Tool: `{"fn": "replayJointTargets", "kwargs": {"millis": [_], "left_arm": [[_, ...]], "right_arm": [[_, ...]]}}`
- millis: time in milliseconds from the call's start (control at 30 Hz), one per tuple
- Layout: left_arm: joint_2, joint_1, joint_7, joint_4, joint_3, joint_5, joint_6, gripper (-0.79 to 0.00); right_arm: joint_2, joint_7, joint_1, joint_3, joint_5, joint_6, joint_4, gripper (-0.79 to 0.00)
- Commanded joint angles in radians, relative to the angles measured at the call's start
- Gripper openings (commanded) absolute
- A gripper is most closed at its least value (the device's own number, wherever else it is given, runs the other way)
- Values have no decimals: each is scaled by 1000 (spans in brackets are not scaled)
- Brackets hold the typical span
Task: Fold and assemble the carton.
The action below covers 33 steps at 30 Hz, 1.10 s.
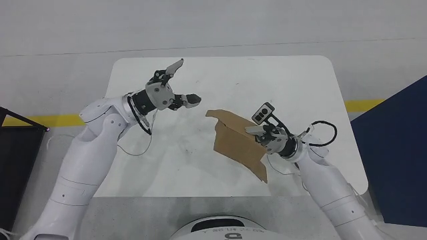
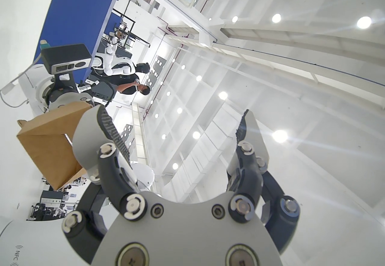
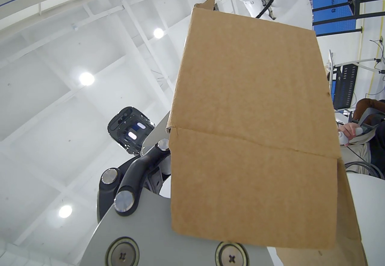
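At four o'clock, a brown cardboard carton (image 1: 235,143) is clamped by the right end effector (image 1: 261,133), likely steadied for folding, with the wide-spread left end effector (image 1: 187,80) clear of it.

Carton (image 3: 252,129) blocks about a third of my right wrist view. The right gripper (image 1: 261,132) has one finger (image 3: 141,159) showing beside the carton, and the other is hidden behind the cardboard. One carton flap is cut off by the frame edge. From the top I can see the contact, since the fingertips lie over the carton's edge. In my left wrist view, a finger of the left gripper (image 2: 174,112) covers one carton corner.
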Motion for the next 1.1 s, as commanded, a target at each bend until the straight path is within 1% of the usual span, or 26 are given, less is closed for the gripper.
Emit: {"fn": "replayJointTargets", "kwargs": {"millis": [0,100,300,467,633,833,1067], "left_arm": [[-3,-6,13,10,2,-13,-5,0],[-6,-20,26,11,12,-25,2,0],[-10,-39,11,10,46,2,27,0],[-10,-52,-30,20,75,48,40,0],[-9,-48,-51,36,72,57,34,0],[-9,-45,-63,43,70,61,34,0],[-12,-49,-74,39,97,80,39,0]], "right_arm": [[0,0,0,0,0,0,0,-785],[0,-39,-1,-24,-48,14,-14,-785],[-2,-57,13,-48,-55,25,-7,-785],[-4,-64,22,-45,-14,24,12,-785],[-5,-69,25,-32,28,22,28,-785],[-5,-77,26,-37,28,21,27,-785],[-6,-89,27,-41,33,19,28,-785]]}}
